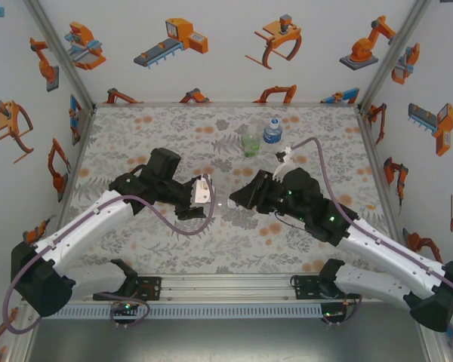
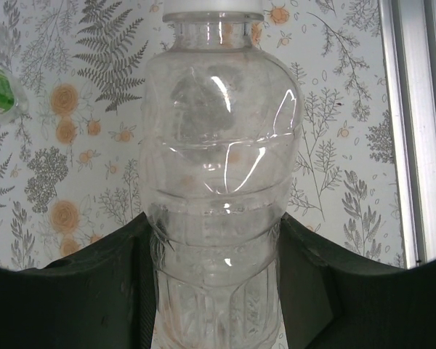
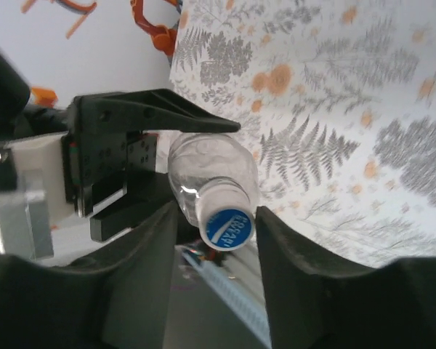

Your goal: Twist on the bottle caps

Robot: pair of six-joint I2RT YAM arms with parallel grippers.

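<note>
Jaws of right gripper (image 3: 216, 215) straddle 1 cap (image 3: 226, 225) — 3 bottles (image 1: 250, 141), seemingly.

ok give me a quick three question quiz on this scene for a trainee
1. True or false: the plain clear bottle stands free on the table.
2. Where are the green-label bottle and the blue-label bottle? A) side by side on the far part of the table; B) by the arm bases; C) lying flat at the left edge.
3. Fill in: the cap on the plain clear bottle sits between the fingers of the ___ hand.

Key: 1 false, the left hand grips its body. 2 A. 3 right hand.
</note>
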